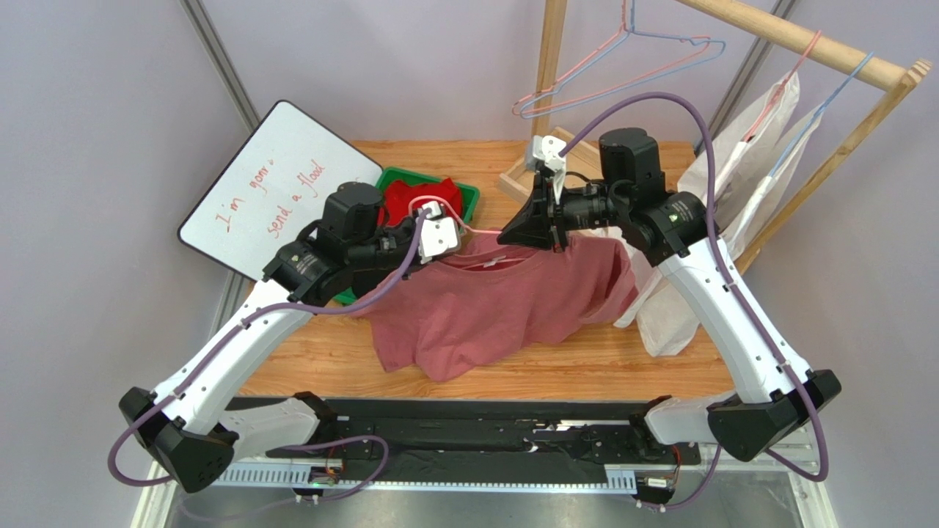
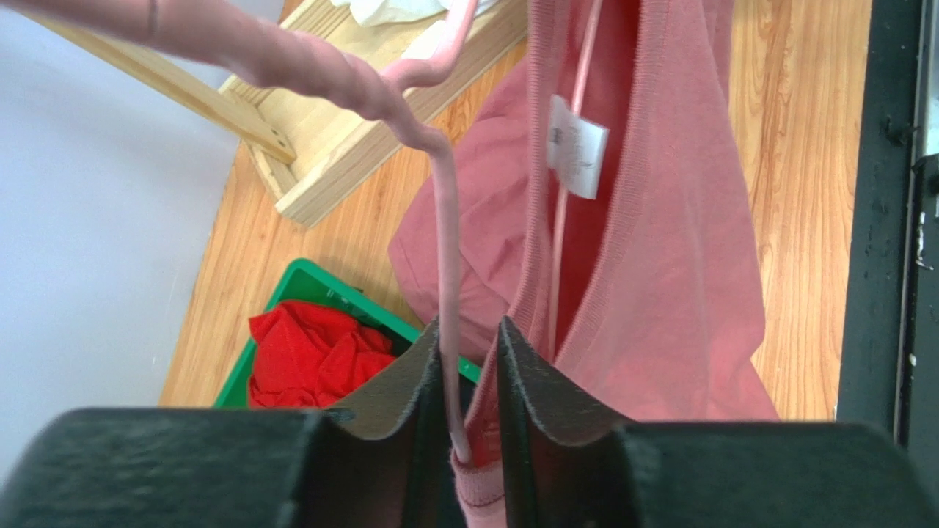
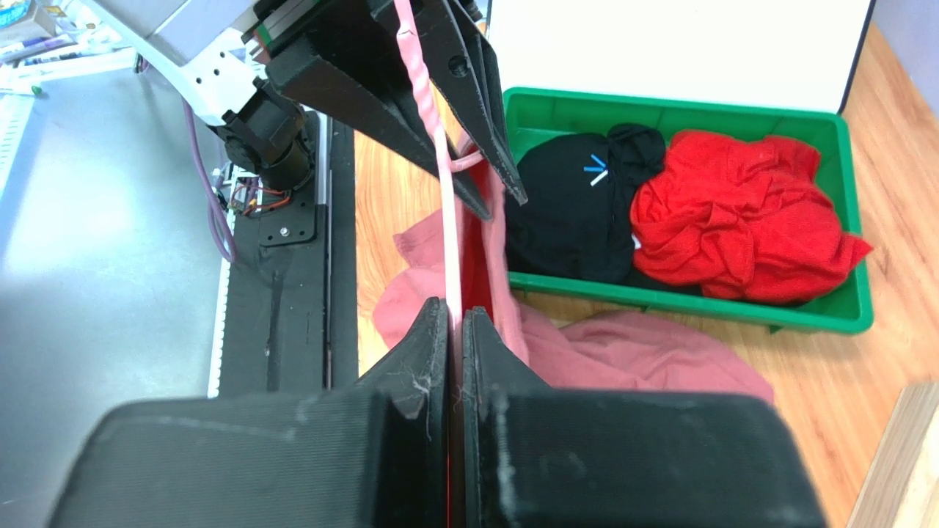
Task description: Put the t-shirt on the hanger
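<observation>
Both claws are pinching the hanger. The left gripper nips wire plus collar, and the right gripper is pressed tight on the wire. The t-shirt dangles between them, hem on the table — hanger only partly threaded, I'd say, with the shoulders left to seat.

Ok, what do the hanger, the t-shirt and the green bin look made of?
The hanger: thin wire, seemingly pink-coated, twisted near the hook. The t-shirt: soft matte knit cloth, judging by its ribbed collar and limp drape. The green bin: probably hard moulded plastic, smooth with a slight sheen.
</observation>
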You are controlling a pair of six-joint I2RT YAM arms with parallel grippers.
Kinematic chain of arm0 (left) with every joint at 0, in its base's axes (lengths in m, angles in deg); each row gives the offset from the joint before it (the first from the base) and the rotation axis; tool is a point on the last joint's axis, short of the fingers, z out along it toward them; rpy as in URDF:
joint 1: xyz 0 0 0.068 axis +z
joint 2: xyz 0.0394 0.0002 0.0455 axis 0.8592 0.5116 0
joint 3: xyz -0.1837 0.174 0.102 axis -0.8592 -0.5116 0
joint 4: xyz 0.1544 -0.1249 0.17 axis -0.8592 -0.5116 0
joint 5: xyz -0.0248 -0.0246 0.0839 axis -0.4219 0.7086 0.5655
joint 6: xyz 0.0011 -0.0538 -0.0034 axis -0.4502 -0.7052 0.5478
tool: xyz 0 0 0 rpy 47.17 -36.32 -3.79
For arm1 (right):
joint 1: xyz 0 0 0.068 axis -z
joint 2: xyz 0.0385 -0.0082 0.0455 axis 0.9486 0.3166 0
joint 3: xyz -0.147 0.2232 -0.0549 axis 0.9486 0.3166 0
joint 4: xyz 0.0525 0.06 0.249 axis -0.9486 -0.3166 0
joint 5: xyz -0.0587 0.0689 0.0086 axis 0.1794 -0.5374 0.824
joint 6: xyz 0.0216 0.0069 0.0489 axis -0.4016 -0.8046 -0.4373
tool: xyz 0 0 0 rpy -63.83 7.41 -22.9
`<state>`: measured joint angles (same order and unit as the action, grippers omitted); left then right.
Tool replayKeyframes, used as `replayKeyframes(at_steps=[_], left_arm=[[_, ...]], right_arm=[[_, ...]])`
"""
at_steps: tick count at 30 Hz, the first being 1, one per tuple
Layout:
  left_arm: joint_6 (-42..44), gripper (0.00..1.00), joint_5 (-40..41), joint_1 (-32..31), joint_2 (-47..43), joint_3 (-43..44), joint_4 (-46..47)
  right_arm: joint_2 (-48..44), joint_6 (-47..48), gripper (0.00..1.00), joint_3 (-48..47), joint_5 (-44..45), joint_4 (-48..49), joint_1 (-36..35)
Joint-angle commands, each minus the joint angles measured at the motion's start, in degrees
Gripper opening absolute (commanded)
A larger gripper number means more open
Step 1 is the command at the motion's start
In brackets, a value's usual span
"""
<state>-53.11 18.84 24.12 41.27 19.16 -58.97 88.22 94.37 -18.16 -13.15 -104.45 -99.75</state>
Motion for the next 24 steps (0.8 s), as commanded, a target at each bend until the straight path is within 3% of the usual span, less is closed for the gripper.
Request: replayKeyframes(at_steps=[1, 4, 7, 10, 11, 14, 19, 21, 22, 24], left_arm=[[3.0, 0.18, 2.2, -0.7, 0.9, 4.6, 1.9], [4.5, 0.0, 2.6, -1.2, 2.3, 5.5, 2.0], [5.1, 0.0, 2.3, -1.6, 3.2, 6.6, 1.8], [6.0, 0.0, 2.1, -2.2, 4.0, 7.5, 1.3], [6.1, 0.0, 2.1, -2.4, 4.3, 7.7, 1.0], [6.7, 0.0, 1.9, -2.9, 5.3, 8.9, 0.0], [7.9, 0.0, 1.8, -4.2, 6.9, 10.4, -2.9], [8.0, 0.0, 1.9, -4.6, 7.6, 10.8, -3.7], [7.9, 0.0, 2.2, -4.8, 7.7, 10.9, -3.9], [7.7, 0.0, 2.3, -5.0, 8.2, 11.1, -4.1]], right_arm=[[-0.7, -2.1, 0.0, -0.4, 4.5, -1.2, 3.5], [-0.6, -2.1, 0.0, -0.3, 3.8, -1.4, 3.5], [0.8, 0.4, 0.01, -0.9, 2.4, -3.5, 2.8], [2.6, 3.2, 0.2, -2.5, 4.1, -6.9, 1.0], [3.0, 4.7, 0.32, -2.7, 4.9, -7.1, 0.4], [4.7, 7.2, 0.5, -3.4, 8.2, -7.1, -1.6], [8.2, 7.9, 0.57, -7.7, 12.2, -7.4, -4.6], [9.5, 8.3, 0.54, -8.7, 12.5, -7.6, -5.3], [9.7, 8.7, 0.47, -9.0, 12.5, -7.7, -5.9], [10.3, 9.0, 0.1, -9.0, 12.4, -7.8, -6.5]])
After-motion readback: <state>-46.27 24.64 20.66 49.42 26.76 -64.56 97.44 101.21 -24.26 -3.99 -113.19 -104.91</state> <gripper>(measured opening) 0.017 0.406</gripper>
